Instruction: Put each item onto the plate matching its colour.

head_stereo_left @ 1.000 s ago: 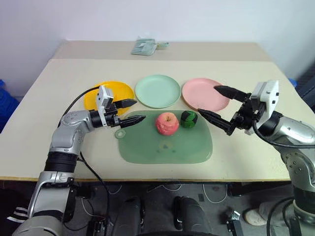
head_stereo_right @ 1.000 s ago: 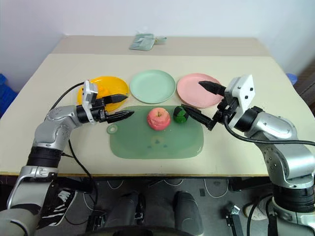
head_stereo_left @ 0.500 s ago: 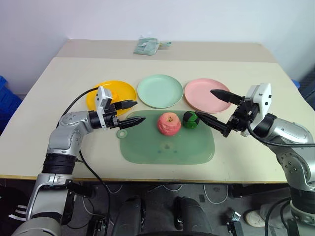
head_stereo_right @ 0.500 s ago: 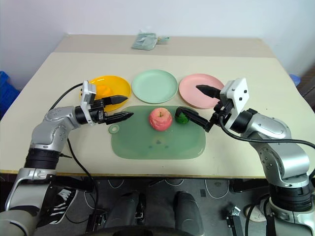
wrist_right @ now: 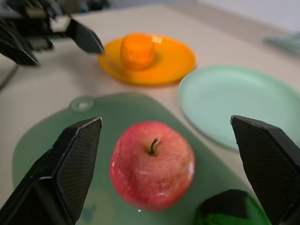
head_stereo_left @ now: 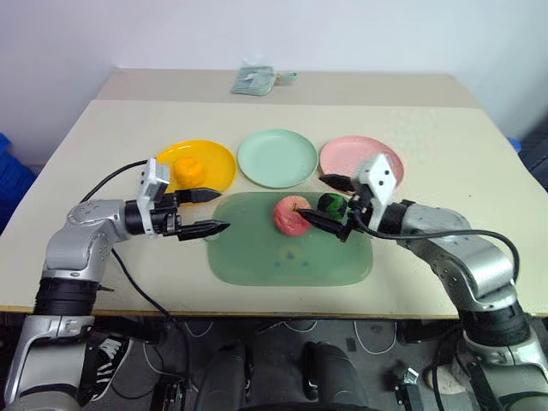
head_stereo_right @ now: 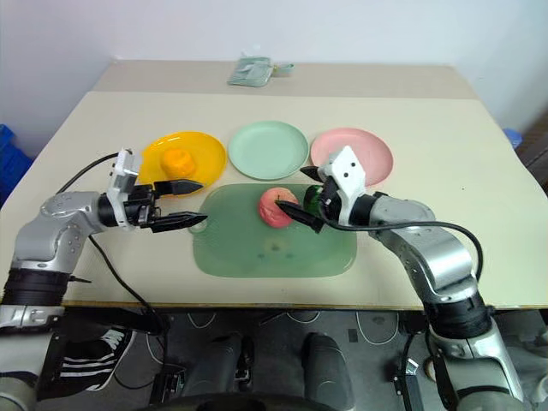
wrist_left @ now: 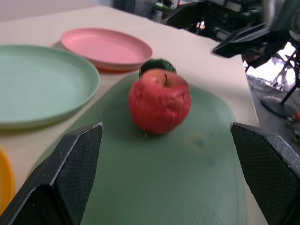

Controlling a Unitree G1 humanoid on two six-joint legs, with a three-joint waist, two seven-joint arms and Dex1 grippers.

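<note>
Head views: you are looking down over a beige table (head_stereo_left: pixel 445 171) set against a pale wall (head_stereo_left: pixel 342 34), with a folded greenish cloth (head_stereo_left: pixel 254 80) lying near its far edge and a raised strip of tabletop behind it. Three plates are sitting in a row: the yellow-orange plate (head_stereo_left: pixel 218 167) with the orange (head_stereo_left: pixel 189 168) already resting on it, the mint green plate (head_stereo_left: pixel 277 157) bare, the pink plate (head_stereo_left: pixel 342 154) bare and partly behind your right wrist. Just in front of them the translucent green mat (head_stereo_left: pixel 257 257) is lying flat, carrying the apple (head_stereo_left: pixel 289 215) and, just beside it toward the pink plate, the dark green fruit (head_stereo_left: pixel 333 205). Your left gripper (head_stereo_left: pixel 206 212) is hovering at the mat's left corner, fingers spread, holding nothing. Your right gripper (head_stereo_left: pixel 324 203) is reaching in over the mat, fingers spread wide on either side of the two fruits, with no contact you can confirm. Left wrist view: the apple (wrist_left: pixel 160 101) is standing upright on the mat (wrist_left: pixel 187 187), the green fruit (wrist_left: pixel 157 65) peeking out behind it, mint and pink plates beyond, dark equipment past the table edge. Right wrist view: the apple (wrist_right: pixel 152 164) is sitting between the parted fingers (wrist_right: pixel 70 164), the orange (wrist_right: pixel 137 50) on its plate beyond.
</note>
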